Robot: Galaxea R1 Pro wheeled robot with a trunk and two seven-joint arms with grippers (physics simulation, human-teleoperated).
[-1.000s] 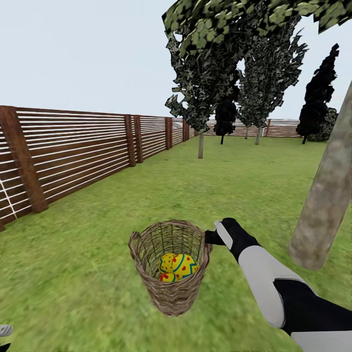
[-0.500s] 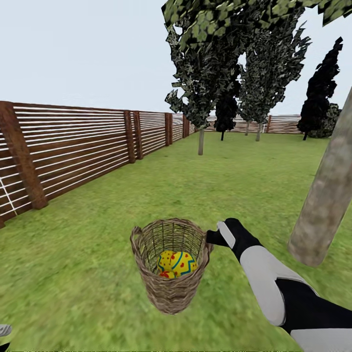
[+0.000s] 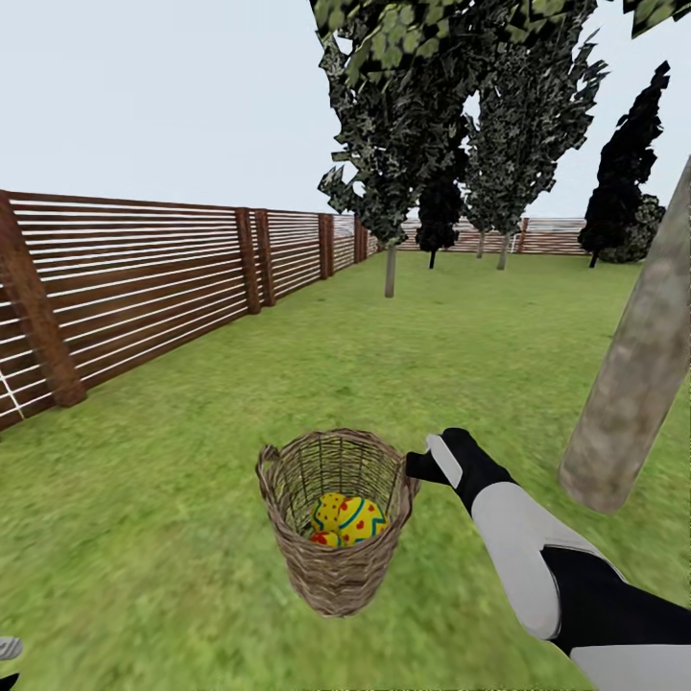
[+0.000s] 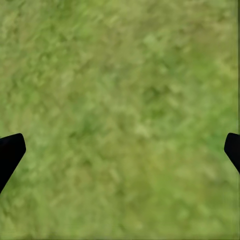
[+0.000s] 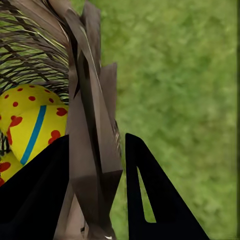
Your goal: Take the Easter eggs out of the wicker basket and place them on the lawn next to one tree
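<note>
As I look down from my head camera, the wicker basket (image 3: 336, 518) sits low in the middle of the picture, apparently lifted a little off the lawn (image 3: 451, 355), though I cannot be sure it is clear of the grass. My right gripper (image 3: 415, 468) meets the basket's braided rim on its right side, at the end of my white and black forearm. Inside the basket I can make out yellow Easter eggs (image 3: 347, 519) with red dots and a blue-green band; two are plain and a third peeks out beneath them. A thick, leaning grey-brown trunk, the tree (image 3: 629, 384), rises just to the right of my arm, near the basket. A brown slatted fence (image 3: 144, 288) runs along the left.

In my left wrist camera, mottled grass (image 4: 120, 110) lies below, with my two dark fingertips (image 4: 10, 152) far apart at the edges, so my left claw is spread wide and holds nothing.

In my right wrist camera, my two dark fingers (image 5: 150, 200) are clamped on either side of the basket's rim (image 5: 92, 140), grasping it firmly. Three spotted eggs rest inside, just beyond the weave.

I judge the task barely begun: the eggs I can see are all in the basket, none lie beside the tree, and each has yet to be taken out and set down there.
</note>
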